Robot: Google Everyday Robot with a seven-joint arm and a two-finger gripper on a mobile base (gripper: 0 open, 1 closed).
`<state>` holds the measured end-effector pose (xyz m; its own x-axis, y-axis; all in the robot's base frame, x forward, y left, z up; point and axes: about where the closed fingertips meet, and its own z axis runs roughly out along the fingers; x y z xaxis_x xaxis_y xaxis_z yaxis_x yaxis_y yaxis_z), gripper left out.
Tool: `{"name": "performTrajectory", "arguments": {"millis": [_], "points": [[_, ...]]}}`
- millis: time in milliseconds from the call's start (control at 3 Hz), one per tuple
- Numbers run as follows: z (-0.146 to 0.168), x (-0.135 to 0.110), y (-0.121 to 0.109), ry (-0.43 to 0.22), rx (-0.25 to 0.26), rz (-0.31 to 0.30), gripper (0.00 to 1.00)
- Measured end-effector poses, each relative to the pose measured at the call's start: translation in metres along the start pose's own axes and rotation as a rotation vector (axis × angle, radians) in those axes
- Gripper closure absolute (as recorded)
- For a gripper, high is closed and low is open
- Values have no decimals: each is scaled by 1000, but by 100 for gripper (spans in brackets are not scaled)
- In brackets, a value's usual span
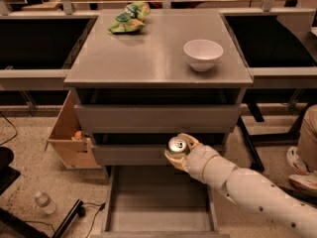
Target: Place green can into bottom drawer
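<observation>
The green can [177, 145] shows mainly its silver top with the pull tab. My gripper [179, 151] is shut on it, with a fingertip [190, 140] wrapped round its side. It hangs in front of the middle drawer front, just above the back of the bottom drawer [159, 219]. That drawer is pulled out, a shallow grey tray with nothing lying on its floor. My white arm reaches in from the lower right.
A white bowl [203, 54] and a green and yellow snack bag [128, 19] sit on the cabinet top [148, 58]. A cardboard box [69, 135] stands left of the cabinet. A plastic bottle [44, 202] lies on the floor at lower left.
</observation>
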<state>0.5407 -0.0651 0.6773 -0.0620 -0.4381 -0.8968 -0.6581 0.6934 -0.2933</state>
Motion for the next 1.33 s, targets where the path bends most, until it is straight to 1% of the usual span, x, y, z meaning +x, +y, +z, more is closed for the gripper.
{"name": "performTrajectory", "arguments": {"millis": [333,667,1000,1333], "points": [[54,66,-1,-9,-6,67,100],[70,83,-3,22,-14,103,100],[73,86,-2,28,-17,105,100],[85,106,10,43,-36,134,100]]}}
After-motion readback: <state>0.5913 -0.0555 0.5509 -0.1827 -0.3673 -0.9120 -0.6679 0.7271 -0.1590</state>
